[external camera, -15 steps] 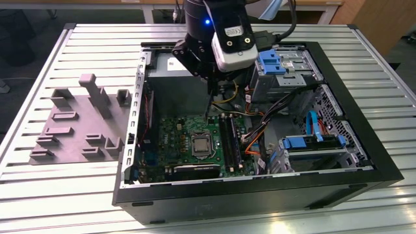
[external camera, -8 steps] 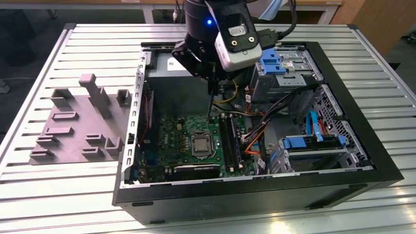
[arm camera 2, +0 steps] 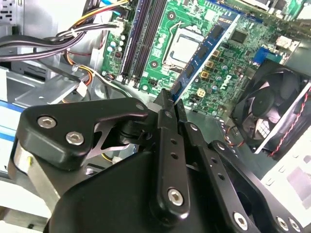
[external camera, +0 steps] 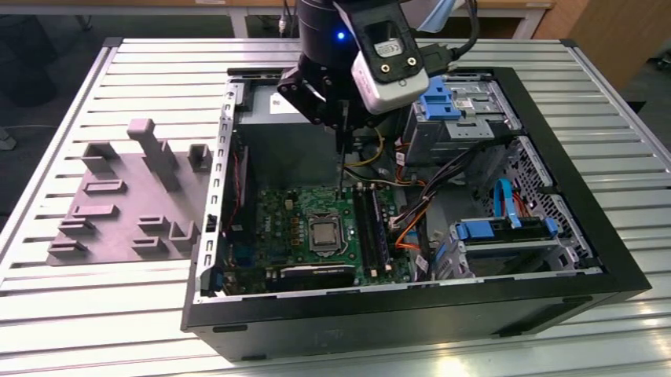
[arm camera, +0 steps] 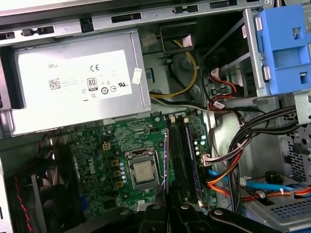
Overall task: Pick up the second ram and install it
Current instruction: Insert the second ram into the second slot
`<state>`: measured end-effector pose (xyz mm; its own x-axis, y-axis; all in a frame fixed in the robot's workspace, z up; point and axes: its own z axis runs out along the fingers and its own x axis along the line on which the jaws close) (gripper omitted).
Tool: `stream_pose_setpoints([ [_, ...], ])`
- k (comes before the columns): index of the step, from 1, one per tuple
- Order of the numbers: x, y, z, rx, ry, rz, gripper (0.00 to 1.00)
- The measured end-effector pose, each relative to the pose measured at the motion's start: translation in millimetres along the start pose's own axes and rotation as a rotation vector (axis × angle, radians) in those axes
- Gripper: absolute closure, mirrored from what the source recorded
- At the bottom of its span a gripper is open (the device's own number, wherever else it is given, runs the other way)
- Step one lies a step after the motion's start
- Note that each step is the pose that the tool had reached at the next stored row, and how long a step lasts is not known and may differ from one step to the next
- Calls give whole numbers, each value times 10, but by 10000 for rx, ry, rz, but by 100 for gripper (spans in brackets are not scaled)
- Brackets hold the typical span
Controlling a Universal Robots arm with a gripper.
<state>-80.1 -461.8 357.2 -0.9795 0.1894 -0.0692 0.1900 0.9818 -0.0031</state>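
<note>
The gripper [external camera: 342, 126] hangs inside the open black computer case [external camera: 587, 259], jaws clenched on the second ram [arm camera 2: 201, 51], a thin flat blue circuit strip held edge-down above the green motherboard [external camera: 304, 208], near the long black slot rails [arm camera: 182, 155]. A grey moulded holder tray [external camera: 121, 200] lies on the ribbed aluminium worktop [external camera: 63, 314].

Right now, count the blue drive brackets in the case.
2. One bracket sits at the exterior view's upper middle, one at its lower right. The arm may hide others.
</note>
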Motion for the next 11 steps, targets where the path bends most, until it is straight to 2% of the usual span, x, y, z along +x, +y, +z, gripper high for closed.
stream_pose_setpoints([
  [11,0,0,0,-59,-3,-848,86],
])
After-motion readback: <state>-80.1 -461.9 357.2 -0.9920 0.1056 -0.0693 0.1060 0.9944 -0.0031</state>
